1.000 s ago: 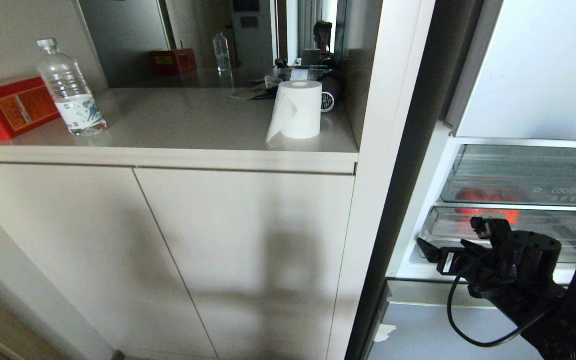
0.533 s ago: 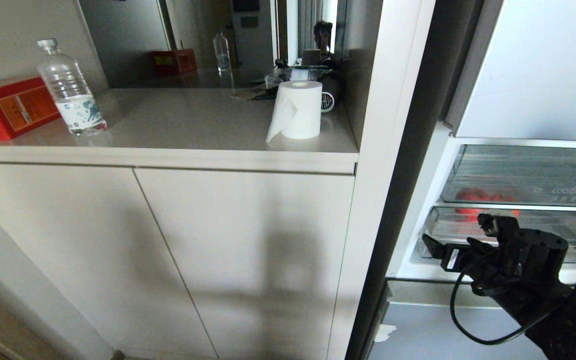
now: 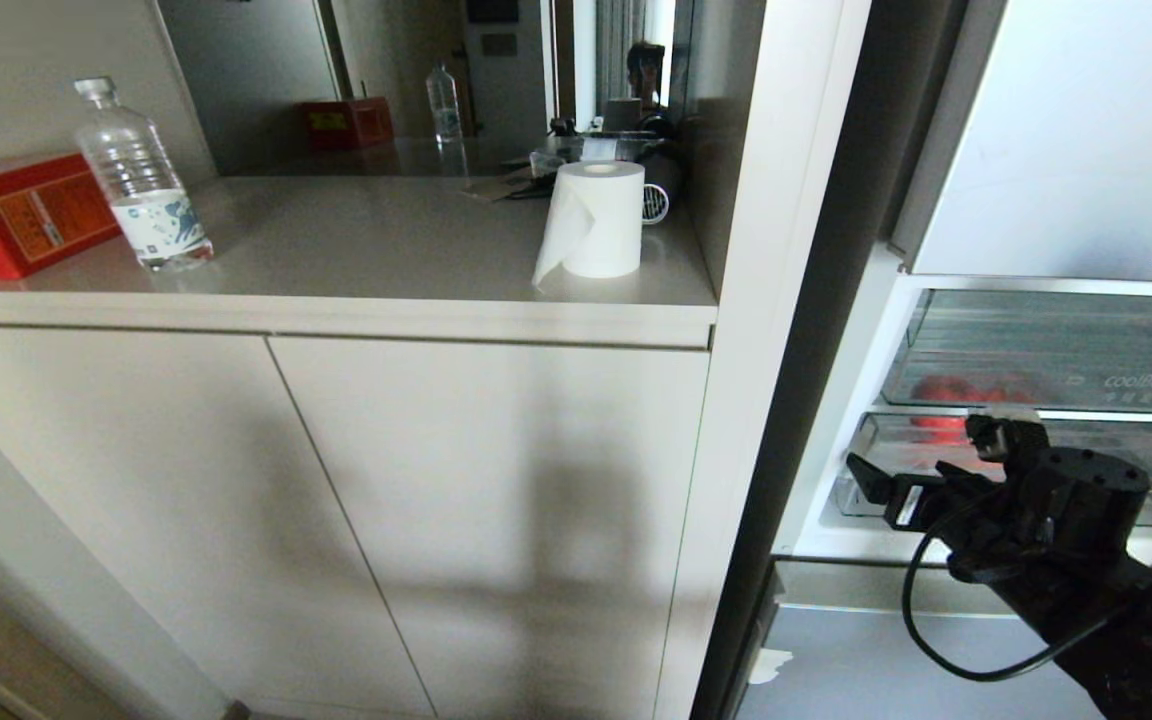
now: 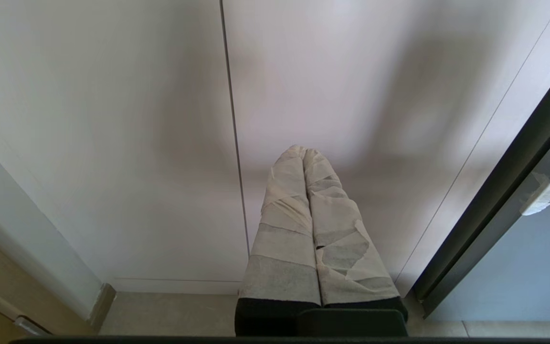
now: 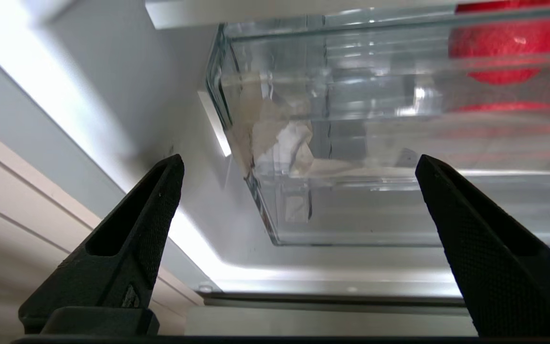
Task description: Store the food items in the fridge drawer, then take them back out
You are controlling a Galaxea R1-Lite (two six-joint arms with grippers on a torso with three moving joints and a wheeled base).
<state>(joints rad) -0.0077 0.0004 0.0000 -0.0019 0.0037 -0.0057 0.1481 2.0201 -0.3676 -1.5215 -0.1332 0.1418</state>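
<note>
In the head view you look down on a pale counter [image 3: 386,250] above plain cabinet doors [image 3: 336,520], with a mirrored back wall behind it. On the counter stand a plastic water bottle [image 3: 141,180], a red box [image 3: 21,215] at the far left edge, and a roll of white paper [image 3: 594,220] near the counter's right end. To the right, past a white upright panel, the fridge is open. You see an upper clear bin with faint printed lettering [image 3: 1086,350], and below it the fridge drawer [image 3: 896,465]. The red food items [image 3: 946,395] show as blurred red shapes through the clear plastic; they lie toward the drawer's left half. Your right gripper [image 3: 921,462] sits at the drawer's front, low on the right, its black fingers parted wide and a black cable looping beneath the wrist.

In the left wrist view you see the left gripper [image 4: 302,154] hanging in front of the cabinet doors [image 4: 160,119], near the floor. Its two tape-wrapped fingers [image 4: 284,215] are pressed together with nothing between them.

In the right wrist view the drawer [image 5: 375,210] takes up the upper right of the frame, seen from below its front lip. Your right gripper [image 5: 299,165] has its black fingers [image 5: 146,224] spread wide, holding nothing and apart from the drawer. The food items [image 5: 504,48] glow red through the plastic, off to one side of the gap between the fingers.
</note>
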